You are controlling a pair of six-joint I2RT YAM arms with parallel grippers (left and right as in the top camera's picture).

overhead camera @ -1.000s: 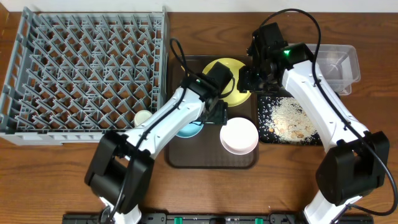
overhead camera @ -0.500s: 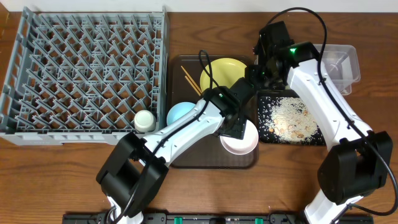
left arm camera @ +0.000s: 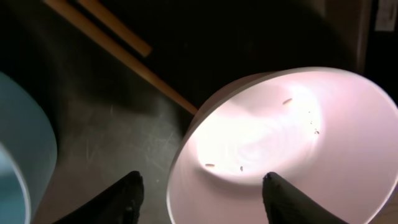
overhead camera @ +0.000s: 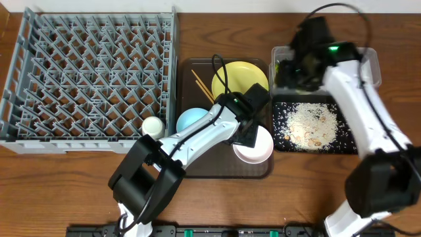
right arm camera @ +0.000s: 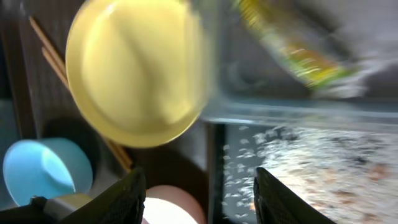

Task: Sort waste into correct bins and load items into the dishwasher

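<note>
My left gripper is open and straddles the near rim of the white-pinkish bowl. One finger is outside the bowl and the other inside, and a few rice grains lie in it. In the overhead view this bowl sits on the brown tray, with the light blue bowl, chopsticks and yellow plate behind it. My right gripper is open and empty, hovering at the clear tub. A blurred green-and-orange wrapper lies in that tub. Rice scraps cover the black tray.
The grey dish rack fills the left of the table. A small white cup stands by its front right corner. The dark brown serving tray holds the dishes between the rack and the black tray.
My left gripper has moved right from the blue bowl to the white-pinkish bowl, and its jaws have narrowed. My right arm has swung back and right, from the plate to the clear tub.
</note>
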